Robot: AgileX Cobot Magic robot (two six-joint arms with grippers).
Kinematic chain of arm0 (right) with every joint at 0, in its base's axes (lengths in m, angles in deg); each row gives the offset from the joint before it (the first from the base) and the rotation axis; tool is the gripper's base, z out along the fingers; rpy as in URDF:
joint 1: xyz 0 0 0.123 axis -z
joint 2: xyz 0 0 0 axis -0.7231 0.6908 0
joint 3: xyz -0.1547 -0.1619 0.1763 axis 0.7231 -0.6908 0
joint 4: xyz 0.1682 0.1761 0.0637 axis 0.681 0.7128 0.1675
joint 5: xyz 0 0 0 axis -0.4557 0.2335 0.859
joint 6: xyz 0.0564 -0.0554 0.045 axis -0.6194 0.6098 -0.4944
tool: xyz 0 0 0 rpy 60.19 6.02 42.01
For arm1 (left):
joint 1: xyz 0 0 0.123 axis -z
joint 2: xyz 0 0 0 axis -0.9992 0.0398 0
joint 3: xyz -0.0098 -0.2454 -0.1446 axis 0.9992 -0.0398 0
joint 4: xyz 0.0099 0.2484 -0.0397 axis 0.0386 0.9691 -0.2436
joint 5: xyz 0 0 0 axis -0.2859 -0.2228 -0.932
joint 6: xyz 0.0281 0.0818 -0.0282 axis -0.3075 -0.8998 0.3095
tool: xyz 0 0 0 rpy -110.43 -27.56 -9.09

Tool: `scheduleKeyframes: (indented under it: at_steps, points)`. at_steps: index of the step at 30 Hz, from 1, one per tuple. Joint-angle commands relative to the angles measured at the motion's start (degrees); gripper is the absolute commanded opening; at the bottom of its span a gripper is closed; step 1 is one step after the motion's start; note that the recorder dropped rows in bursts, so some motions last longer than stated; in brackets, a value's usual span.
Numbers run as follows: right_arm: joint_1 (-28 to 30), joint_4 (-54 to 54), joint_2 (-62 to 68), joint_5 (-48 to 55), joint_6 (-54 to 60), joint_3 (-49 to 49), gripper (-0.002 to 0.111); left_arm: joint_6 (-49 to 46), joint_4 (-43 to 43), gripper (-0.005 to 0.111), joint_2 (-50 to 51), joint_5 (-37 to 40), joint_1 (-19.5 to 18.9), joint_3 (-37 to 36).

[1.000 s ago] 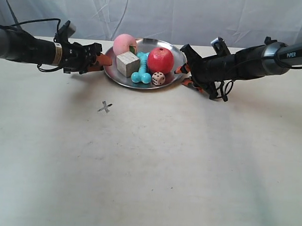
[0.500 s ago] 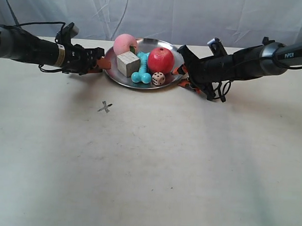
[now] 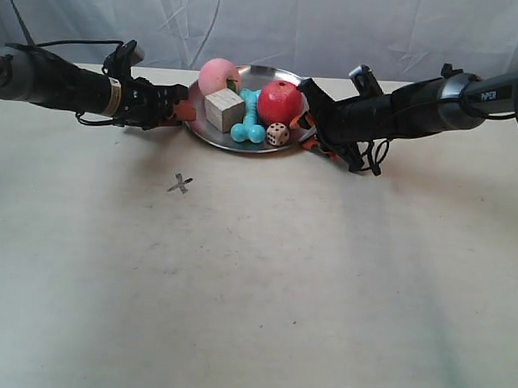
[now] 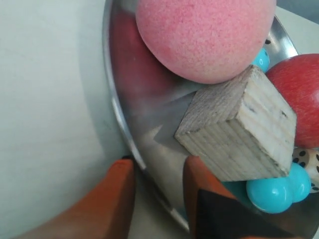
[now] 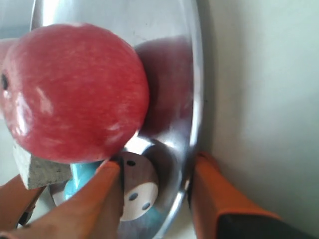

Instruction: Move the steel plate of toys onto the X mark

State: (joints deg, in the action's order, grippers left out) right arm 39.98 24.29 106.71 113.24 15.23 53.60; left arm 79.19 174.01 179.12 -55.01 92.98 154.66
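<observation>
The steel plate [image 3: 291,80] rests at the back of the table and holds a pink ball [image 3: 219,76], wooden cube [image 3: 223,109], turquoise bone [image 3: 247,125], red apple ball [image 3: 278,103] and die [image 3: 277,134]. My left gripper [image 3: 183,112] [image 4: 157,169] is open and straddles the plate rim [image 4: 117,114] beside the cube [image 4: 239,134]. My right gripper [image 3: 303,125] [image 5: 159,162] is open and straddles the opposite rim [image 5: 195,99], its inner finger next to the die [image 5: 137,191] under the apple ball [image 5: 70,94]. The X mark [image 3: 180,184] lies nearer the front left, apart from the plate.
A creased white cloth backdrop [image 3: 275,23] hangs behind the pale tabletop [image 3: 263,289]. Both dark arms reach in low from the sides, with a cable loop [image 3: 377,156] hanging under the arm at the exterior view's right.
Both grippers slid further inward over the plate's rim from either side. The plate and its toys shifted slightly to the exterior view's right.
</observation>
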Motion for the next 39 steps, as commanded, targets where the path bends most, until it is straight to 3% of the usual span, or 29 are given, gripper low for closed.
scheduleKeyframes:
  at_steps: [1,12,20,24,39]
  points:
    - [-0.55,-2.27,1.33,-0.4,0.01,-0.7,0.042,0.09,-0.14,0.033,-0.13,-0.35,0.43,0.17]
    - [-0.55,-2.27,1.33,-3.63,0.01,-0.7,0.041,0.09,-0.14,0.03,-0.13,-0.35,0.43,0.17]
    - [-0.55,-6.34,1.33,-2.55,0.01,-0.7,-0.001,0.09,-0.14,0.011,-0.13,-2.18,0.43,0.17]
    - [-0.55,-8.1,1.33,-1.74,0.01,-0.7,-0.001,0.09,-0.14,0.0,-0.13,-2.58,0.43,0.17]
    - [-0.42,-8.31,1.21,6.43,-4.13,-0.59,-0.001,0.12,-0.14,0.0,-0.28,-9.2,0.43,0.17]
